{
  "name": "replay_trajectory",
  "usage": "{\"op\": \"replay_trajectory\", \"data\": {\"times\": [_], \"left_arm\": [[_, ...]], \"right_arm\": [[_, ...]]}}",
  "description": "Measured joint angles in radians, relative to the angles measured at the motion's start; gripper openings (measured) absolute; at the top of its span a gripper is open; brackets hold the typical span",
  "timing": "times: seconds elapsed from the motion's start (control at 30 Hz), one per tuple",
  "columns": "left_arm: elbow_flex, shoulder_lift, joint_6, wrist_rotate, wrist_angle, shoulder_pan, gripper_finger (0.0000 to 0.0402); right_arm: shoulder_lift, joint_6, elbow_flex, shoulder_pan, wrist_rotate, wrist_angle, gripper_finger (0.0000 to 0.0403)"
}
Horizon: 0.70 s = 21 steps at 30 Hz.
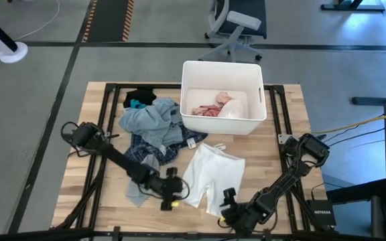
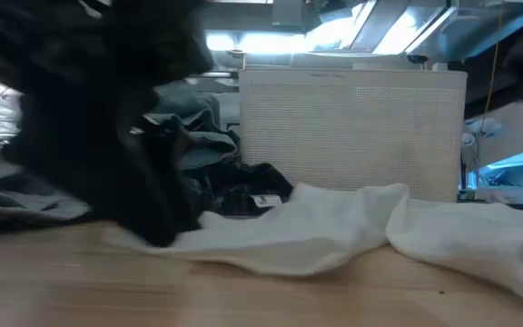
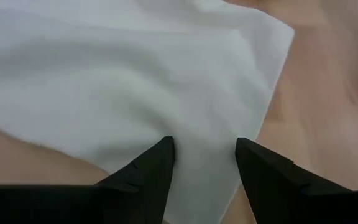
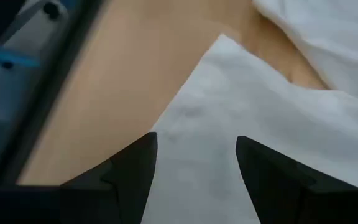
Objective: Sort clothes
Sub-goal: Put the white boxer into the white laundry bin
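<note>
A pair of white shorts (image 1: 213,175) lies spread flat on the wooden table, and also shows in the low view (image 2: 334,232). My left gripper (image 1: 175,192) is open, pointing down over the shorts' left leg (image 3: 166,93). My right gripper (image 1: 226,209) is open over the hem corner of the shorts' right leg (image 4: 229,118), near the table's front edge. A pile of light blue-grey (image 1: 154,119), dark plaid (image 1: 146,148), black (image 1: 139,96) and teal (image 1: 137,104) clothes lies at the far left. A pink garment (image 1: 213,107) lies in the white bin. My left gripper comes at the white shorts' left leg (image 3: 204,174) from above with its fingers apart, one on each side of a strip of cloth near the hem. In the low view its dark tip (image 2: 157,232) reaches down to the cloth. I cannot tell whether it touches. My right gripper's open fingers stand over the right leg's hem corner (image 4: 191,124). I cannot tell whether they touch it.
The white rectangular bin (image 1: 187,94) stands at the table's far middle. A black frame rail (image 4: 55,93) runs along the table's edge beside my right gripper. Bare wood (image 1: 280,167) lies to the right of the shorts. An office chair (image 1: 236,27) stands beyond the table.
</note>
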Motion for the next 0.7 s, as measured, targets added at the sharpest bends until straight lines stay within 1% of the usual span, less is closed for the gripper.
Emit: {"op": "replay_trajectory", "data": {"times": [0.13, 0.2, 0.3, 0.4, 0.47, 0.53, 0.6, 0.7], "left_arm": [[-0.003, -0.045, -0.005, -0.024, -0.019, -0.045, 0.0173], [-0.007, -0.071, -0.001, -0.036, -0.041, -0.063, 0.0173], [-0.008, -0.093, 0.028, -0.083, -0.05, -0.082, 0.0173], [-0.006, -0.1, 0.022, -0.125, -0.074, -0.087, 0.0173], [-0.006, -0.1, 0.003, -0.137, -0.107, -0.086, 0.0173], [-0.006, -0.1, -0.009, -0.157, -0.121, -0.089, 0.0173], [-0.006, -0.1, -0.018, -0.165, -0.125, -0.09, 0.0173], [-0.005, -0.1, -0.01, -0.167, -0.118, -0.091, 0.0173]], "right_arm": [[-0.049, -0.095, 0.068, 0.002, 0.017, -0.047, 0.0239], [-0.076, -0.151, 0.111, 0.001, 0.046, -0.121, 0.0239], [-0.107, -0.205, 0.171, 0.001, 0.111, -0.285, 0.0239], [-0.117, -0.234, 0.203, 0.001, 0.167, -0.499, 0.0239], [-0.113, -0.236, 0.191, 0.001, 0.166, -0.63, 0.0239], [-0.107, -0.231, 0.155, 0.001, 0.146, -0.685, 0.0239], [-0.104, -0.237, 0.108, 0.001, 0.117, -0.68, 0.0239], [-0.104, -0.261, 0.033, 0.002, 0.108, -0.605, 0.0239]]}}
